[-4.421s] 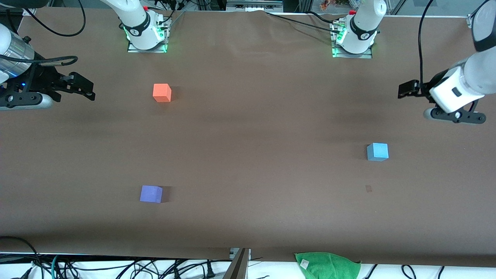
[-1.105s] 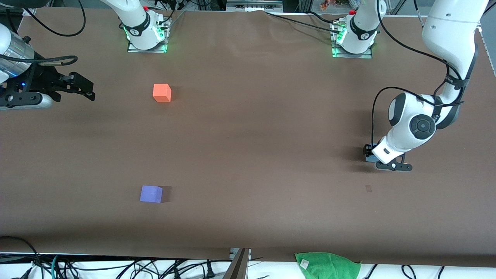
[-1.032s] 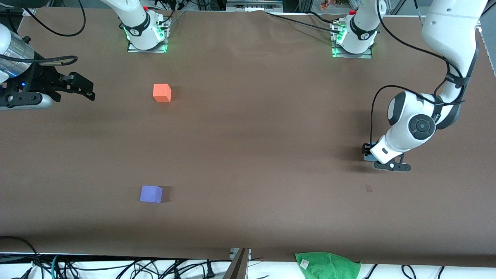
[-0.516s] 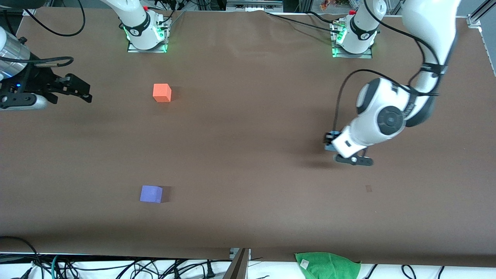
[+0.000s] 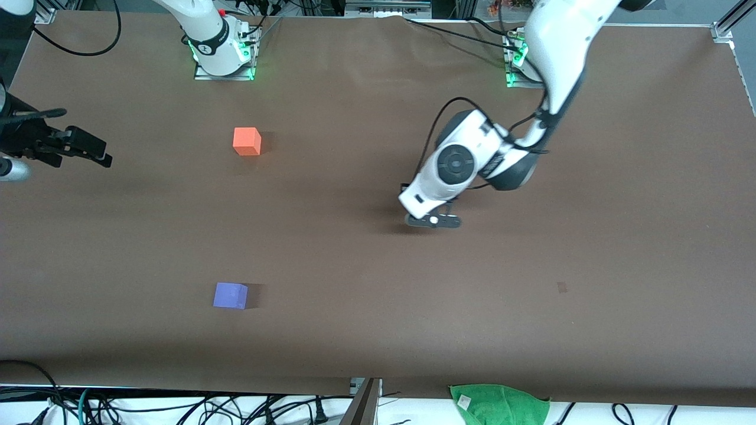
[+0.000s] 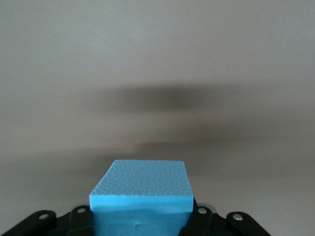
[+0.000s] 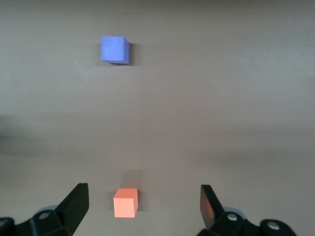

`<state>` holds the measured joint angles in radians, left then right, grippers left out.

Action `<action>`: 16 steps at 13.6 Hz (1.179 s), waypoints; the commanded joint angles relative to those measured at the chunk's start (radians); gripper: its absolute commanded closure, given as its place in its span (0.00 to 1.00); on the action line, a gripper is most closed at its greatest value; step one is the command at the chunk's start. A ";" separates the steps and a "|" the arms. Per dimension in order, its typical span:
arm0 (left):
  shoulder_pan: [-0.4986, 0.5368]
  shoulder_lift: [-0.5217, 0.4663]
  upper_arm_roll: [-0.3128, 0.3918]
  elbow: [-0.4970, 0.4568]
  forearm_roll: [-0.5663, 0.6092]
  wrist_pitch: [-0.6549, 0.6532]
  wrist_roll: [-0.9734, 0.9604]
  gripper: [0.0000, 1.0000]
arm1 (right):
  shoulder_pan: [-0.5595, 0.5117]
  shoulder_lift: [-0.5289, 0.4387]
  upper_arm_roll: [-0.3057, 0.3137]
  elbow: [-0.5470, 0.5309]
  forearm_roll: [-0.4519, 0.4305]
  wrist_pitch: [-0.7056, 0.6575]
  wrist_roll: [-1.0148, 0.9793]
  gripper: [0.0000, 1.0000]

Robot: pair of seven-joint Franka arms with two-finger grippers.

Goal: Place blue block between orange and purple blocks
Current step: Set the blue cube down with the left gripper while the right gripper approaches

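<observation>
My left gripper (image 5: 409, 193) is shut on the blue block (image 6: 140, 189) and holds it above the middle of the table. In the front view the hand hides the block. The orange block (image 5: 247, 141) sits toward the right arm's end, near that arm's base. The purple block (image 5: 230, 295) lies nearer the front camera, in line with the orange one. My right gripper (image 5: 88, 150) is open and empty at its end of the table. The right wrist view shows the orange block (image 7: 125, 202) between its fingers (image 7: 76, 204), farther off, and the purple block (image 7: 114, 49).
A green cloth (image 5: 499, 404) lies off the table's front edge. The two arm bases (image 5: 224, 56) stand along the back edge. Cables hang below the front edge. A small dark mark (image 5: 561, 287) is on the brown table cover.
My left gripper came down on the blue block, shut on it, and carried it from its end toward the table's middle. My right gripper drew back slightly toward its own end.
</observation>
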<state>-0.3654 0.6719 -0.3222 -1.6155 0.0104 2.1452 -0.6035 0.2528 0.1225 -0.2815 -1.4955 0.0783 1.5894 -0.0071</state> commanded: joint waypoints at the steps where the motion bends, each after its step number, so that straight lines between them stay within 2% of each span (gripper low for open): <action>1: -0.026 0.067 0.018 0.042 0.007 0.091 -0.012 0.64 | -0.007 0.017 0.001 0.006 0.021 0.011 -0.021 0.00; 3: -0.043 0.080 0.020 0.042 0.007 0.102 -0.024 0.48 | 0.003 0.017 0.005 0.006 0.018 0.015 -0.025 0.00; 4: -0.043 0.080 0.020 0.042 0.005 0.102 -0.048 0.12 | 0.006 0.019 0.008 0.006 0.017 0.015 -0.025 0.00; 5: -0.041 0.075 0.020 0.042 0.007 0.102 -0.079 0.00 | 0.011 0.032 0.008 0.006 0.020 0.020 -0.025 0.00; 7: -0.038 0.066 0.017 0.045 0.007 0.096 -0.085 0.00 | 0.026 0.092 0.019 0.004 0.030 0.030 -0.039 0.00; 9: -0.033 0.025 0.011 0.042 0.007 0.066 -0.087 0.00 | 0.060 0.092 0.056 0.000 0.009 0.032 -0.030 0.00; 13: -0.024 -0.142 0.012 0.051 0.007 -0.173 -0.075 0.00 | 0.130 0.123 0.059 -0.003 0.009 0.067 0.108 0.00; 16: 0.035 -0.263 0.015 0.052 0.008 -0.371 -0.036 0.00 | 0.193 0.175 0.061 -0.002 0.038 0.130 0.194 0.00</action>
<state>-0.3724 0.4985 -0.3092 -1.5358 0.0109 1.8723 -0.6667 0.4108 0.2635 -0.2193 -1.5019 0.0950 1.6799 0.1291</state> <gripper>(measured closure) 0.000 0.000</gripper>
